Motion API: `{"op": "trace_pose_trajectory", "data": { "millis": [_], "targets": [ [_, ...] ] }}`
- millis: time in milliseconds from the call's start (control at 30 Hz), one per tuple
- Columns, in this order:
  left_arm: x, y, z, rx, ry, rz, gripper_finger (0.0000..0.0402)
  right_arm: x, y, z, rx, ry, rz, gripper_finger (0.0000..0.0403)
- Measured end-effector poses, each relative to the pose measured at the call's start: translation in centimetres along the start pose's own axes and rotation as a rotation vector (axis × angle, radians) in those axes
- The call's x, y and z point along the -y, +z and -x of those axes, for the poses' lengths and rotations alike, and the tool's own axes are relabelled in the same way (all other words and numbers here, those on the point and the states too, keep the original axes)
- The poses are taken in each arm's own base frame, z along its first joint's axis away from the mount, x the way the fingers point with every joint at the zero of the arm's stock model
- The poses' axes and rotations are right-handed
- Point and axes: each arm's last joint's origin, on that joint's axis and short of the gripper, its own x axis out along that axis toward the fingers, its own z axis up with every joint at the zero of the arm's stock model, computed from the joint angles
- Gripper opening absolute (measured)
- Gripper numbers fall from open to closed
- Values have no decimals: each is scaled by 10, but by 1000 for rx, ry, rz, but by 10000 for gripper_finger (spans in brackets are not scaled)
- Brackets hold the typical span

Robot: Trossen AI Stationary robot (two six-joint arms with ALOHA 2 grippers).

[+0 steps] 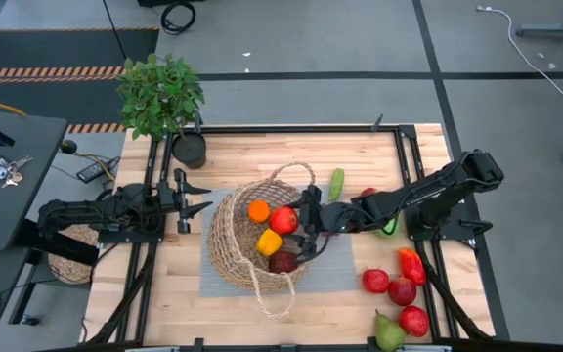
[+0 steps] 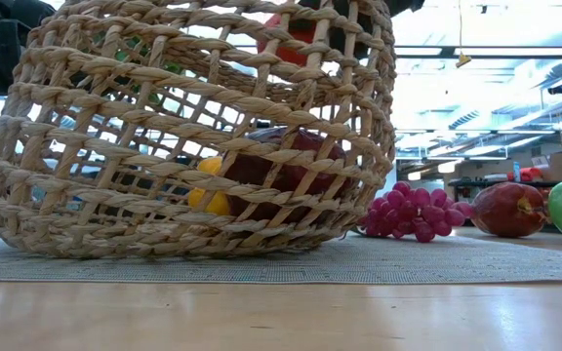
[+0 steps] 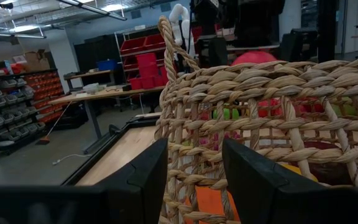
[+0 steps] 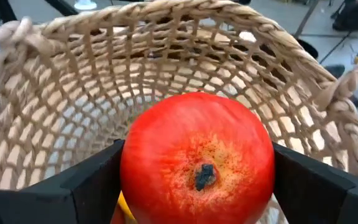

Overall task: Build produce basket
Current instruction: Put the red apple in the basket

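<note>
Wicker everywhere: the big round tan open-weave basket point(image 1: 235, 240) sits mid-bench on a grey mat point(image 1: 340, 266), already holding an orange point(image 1: 258, 210), a yellow pepper point(image 1: 269, 242) and a dark plum point(image 1: 282, 262). Right end effector point(image 4: 197, 186) is over the basket's mouth, clamped on a shiny red apple point(image 4: 197, 158). Left end effector point(image 3: 194, 186) waits just outside the basket wall with its dark fingers point(image 3: 145, 186) spread, while more red fruit point(image 1: 396, 290) and a green pear point(image 1: 389, 334) lie loose near the bench's right corner.
</note>
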Motion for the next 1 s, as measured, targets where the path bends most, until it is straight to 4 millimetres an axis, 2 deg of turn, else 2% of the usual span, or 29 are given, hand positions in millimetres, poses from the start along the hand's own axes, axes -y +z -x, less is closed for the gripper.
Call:
{"op": "trace_pose_trajectory", "data": {
  "millis": [233,667,833,1000],
  "targets": [
    [0,0,0,-1,1,0,160,-10,13,-10,-70,1,-3,360],
    [0,-2,-1,-23,-3,-3,160,-35,34,-58,-241,22,73,360],
    [0,-1,-1,-13,-1,-2,160,-34,41,-72,-268,59,88,360],
    [0,-1,-1,-15,-2,-2,160,-24,42,-86,-275,84,124,360]
  ]
}}
